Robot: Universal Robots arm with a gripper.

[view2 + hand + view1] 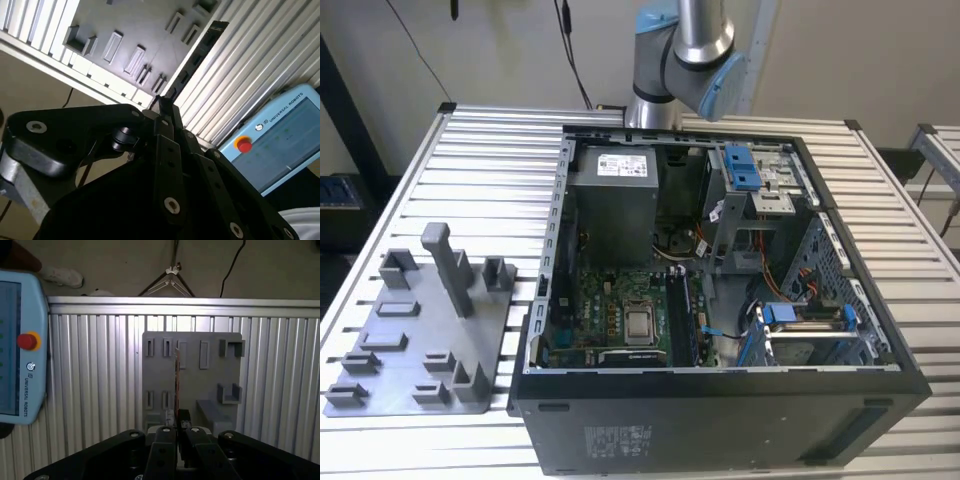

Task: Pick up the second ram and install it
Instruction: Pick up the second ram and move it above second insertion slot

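My gripper [177,419] is shut on the second ram [176,375], a long thin dark stick that I see edge-on in the first wrist view. It hangs above the grey holder tray [159,372]. In the second wrist view the ram [200,52] reaches out from the black fingertips of the gripper [165,102] over the tray [125,25] and the ribbed table. In the exterior view the tray [420,345] lies at the exterior view's left, beside the open computer case [720,420]. Inside the case, the memory slots [685,315] lie to the right of the processor socket.
A blue teach pendant [20,345] with a red stop button [244,145] rests on the ribbed aluminium table [490,160]. The arm's base [685,50] rises behind the case. Drive bays with blue clips [745,165] and cables crowd the case's right side.
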